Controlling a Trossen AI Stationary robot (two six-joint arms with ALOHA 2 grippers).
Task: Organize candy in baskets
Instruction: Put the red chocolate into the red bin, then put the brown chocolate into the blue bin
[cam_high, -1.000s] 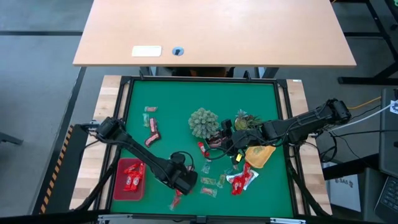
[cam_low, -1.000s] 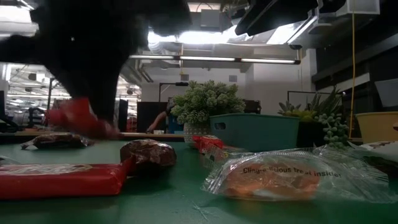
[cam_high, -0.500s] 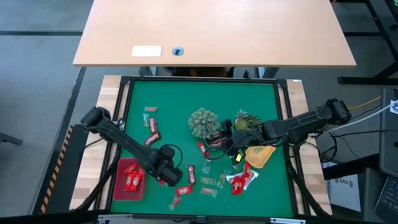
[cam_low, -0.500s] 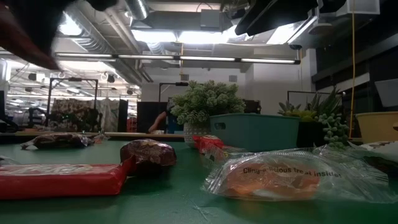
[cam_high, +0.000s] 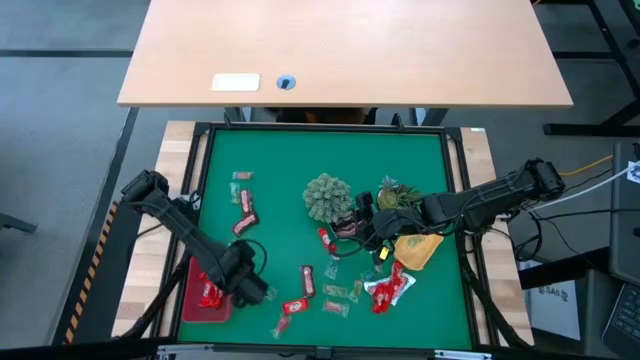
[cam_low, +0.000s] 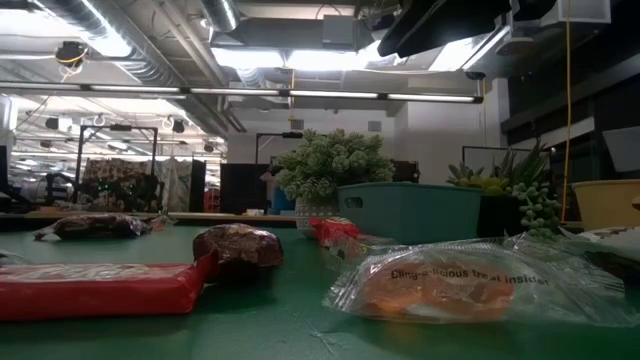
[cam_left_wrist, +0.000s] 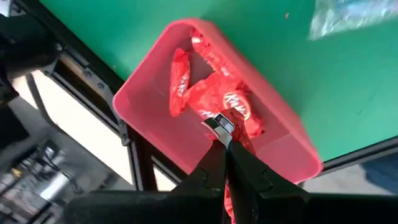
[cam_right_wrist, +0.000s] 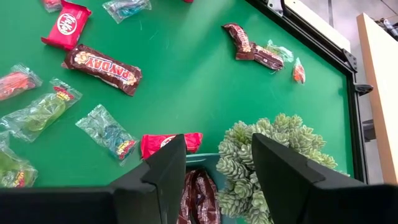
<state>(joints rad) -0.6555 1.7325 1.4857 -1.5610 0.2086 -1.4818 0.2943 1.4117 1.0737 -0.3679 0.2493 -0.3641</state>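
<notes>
Overhead, the left gripper hangs over the red rectangular basket at the near left corner of the green mat; in its wrist view the fingers are pinched together on a red wrapped candy that hangs just above the pile of red candy already lying in that basket. The right gripper sits mid-mat, right of centre, jaws part open with nothing between them, above the teal-blue basket, which holds dark brown wrapped candy. A pale green succulent ornament stands just left of that gripper and a darker spiky plant ornament just to its right. The yellow-orange basket lies on the near right part of the mat, with a red-and-white wrapped candy on its near side. Loose candy is spread about: a brown bar and small clear-wrapped sweets at far left, red pieces and greenish clear ones near centre. The low view shows a red bar, a dark brown candy and a clear-wrapped orange treat close up.
</notes>
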